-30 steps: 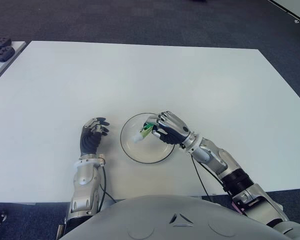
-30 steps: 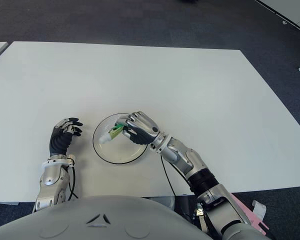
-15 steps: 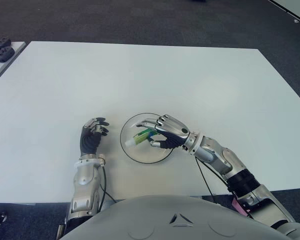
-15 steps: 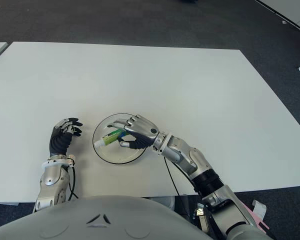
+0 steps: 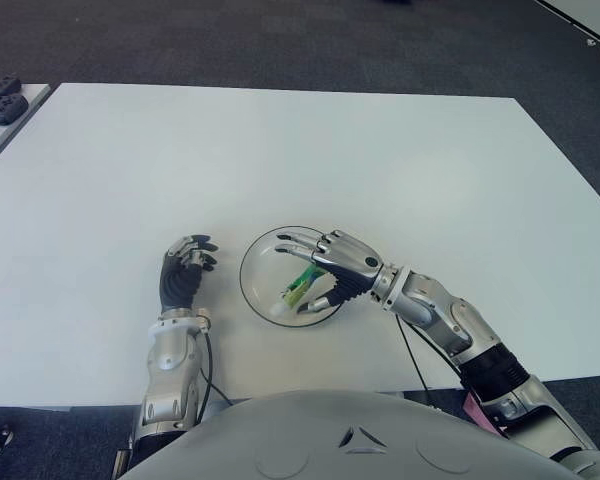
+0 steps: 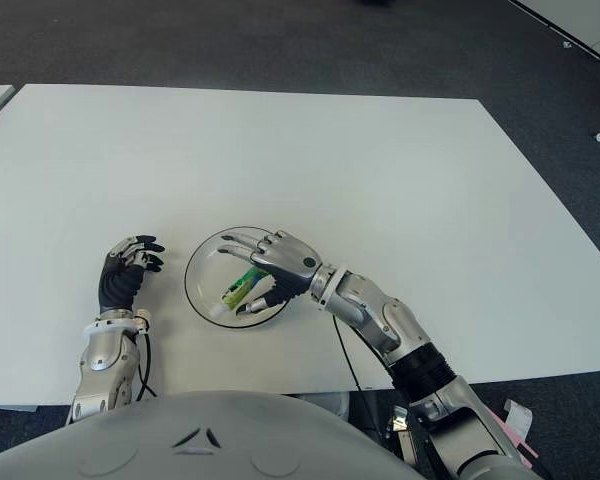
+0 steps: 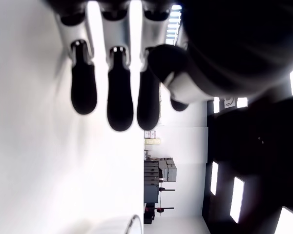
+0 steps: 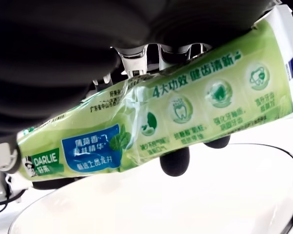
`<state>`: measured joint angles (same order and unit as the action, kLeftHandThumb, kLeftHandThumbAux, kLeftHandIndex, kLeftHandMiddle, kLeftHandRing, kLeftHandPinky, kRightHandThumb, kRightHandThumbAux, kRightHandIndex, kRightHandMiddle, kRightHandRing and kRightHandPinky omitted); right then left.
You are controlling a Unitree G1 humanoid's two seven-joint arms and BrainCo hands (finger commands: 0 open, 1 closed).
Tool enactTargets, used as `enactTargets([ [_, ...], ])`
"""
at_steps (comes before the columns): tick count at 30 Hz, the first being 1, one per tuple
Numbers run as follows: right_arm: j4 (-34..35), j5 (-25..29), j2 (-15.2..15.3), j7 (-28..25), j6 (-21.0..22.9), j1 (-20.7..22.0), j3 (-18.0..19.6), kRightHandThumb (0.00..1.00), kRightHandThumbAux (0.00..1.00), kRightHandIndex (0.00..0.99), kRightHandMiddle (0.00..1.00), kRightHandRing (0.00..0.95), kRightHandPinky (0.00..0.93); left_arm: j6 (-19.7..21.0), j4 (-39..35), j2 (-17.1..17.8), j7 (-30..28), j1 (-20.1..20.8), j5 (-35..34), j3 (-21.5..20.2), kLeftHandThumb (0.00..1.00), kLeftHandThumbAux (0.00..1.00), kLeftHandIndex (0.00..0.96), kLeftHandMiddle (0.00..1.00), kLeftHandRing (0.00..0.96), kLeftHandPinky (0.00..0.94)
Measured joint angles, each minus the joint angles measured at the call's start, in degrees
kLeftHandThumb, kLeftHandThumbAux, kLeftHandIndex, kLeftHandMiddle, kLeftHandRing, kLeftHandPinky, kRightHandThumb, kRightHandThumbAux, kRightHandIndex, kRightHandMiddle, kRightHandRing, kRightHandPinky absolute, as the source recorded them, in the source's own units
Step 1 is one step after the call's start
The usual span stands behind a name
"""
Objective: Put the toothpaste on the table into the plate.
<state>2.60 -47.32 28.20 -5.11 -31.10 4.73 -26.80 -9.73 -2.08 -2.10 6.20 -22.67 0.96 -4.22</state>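
Observation:
The green toothpaste tube (image 5: 300, 288) hangs slanted against my right hand above the round clear plate (image 5: 246, 262), its white cap toward the plate's near left rim. My right hand (image 5: 335, 266) hovers over the plate's right half with fingers spread, open, the tube's tail end under its palm. Close up in the right wrist view, the tube (image 8: 185, 112) stretches across just below the palm, with the plate (image 8: 136, 209) underneath. My left hand (image 5: 183, 275) shows left of the plate, fingers (image 7: 119, 83) loosely bent and holding nothing.
The white table (image 5: 310, 150) stretches wide behind the plate. Its near edge runs close under both forearms. Dark controllers (image 5: 0, 100) sit on a separate surface at the far left. Dark carpet surrounds the table.
My right hand opened, with the toothpaste still against it. The tube swung so its cap points to the near left.

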Motion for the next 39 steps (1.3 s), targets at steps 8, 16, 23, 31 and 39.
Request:
enactTargets([
  [8, 0.78, -0.22, -0.01, 0.03, 0.66, -0.4, 0.66, 0.105, 0.326, 0.0, 0.0, 0.0, 0.0, -0.71, 0.55, 0.21, -0.06, 0.26, -0.17, 0.0, 0.832, 0.683, 0.397, 0.488, 0.581, 0.557],
  [16, 2.03, -0.71, -0.08, 0.25, 1.48, -1.2, 0.98, 0.129, 0.323, 0.0, 0.0, 0.0, 0.0, -0.7, 0.7, 0.25, -0.05, 0.41, -0.14, -0.08, 0.833, 0.682, 0.402, 0.485, 0.576, 0.546],
  [23, 3.15, -0.74, -0.19, 0.28, 2.35, -1.68, 1.23, 0.137, 0.324, 0.0, 0.0, 0.0, 0.0, -0.48, 0.7, 0.22, -0.05, 0.48, -0.09, -0.22, 0.834, 0.682, 0.404, 0.484, 0.569, 0.541],
  [31, 4.53, -0.22, -0.69, 0.28, 4.14, -2.84, 2.25, 0.158, 0.361, 0.0, 0.0, 0.0, 0.0, -0.48, 0.7, 0.23, -0.05, 0.49, -0.04, -0.25, 0.832, 0.683, 0.399, 0.488, 0.576, 0.554],
  [39, 4.18, 0.0, -2.18, 3.62, 4.52, -4.13, 3.29, 0.19, 0.439, 0.0, 0.0, 0.0, 0.0, -0.19, 0.53, 0.23, -0.04, 0.44, 0.24, -0.19, 0.833, 0.682, 0.401, 0.487, 0.576, 0.547],
])
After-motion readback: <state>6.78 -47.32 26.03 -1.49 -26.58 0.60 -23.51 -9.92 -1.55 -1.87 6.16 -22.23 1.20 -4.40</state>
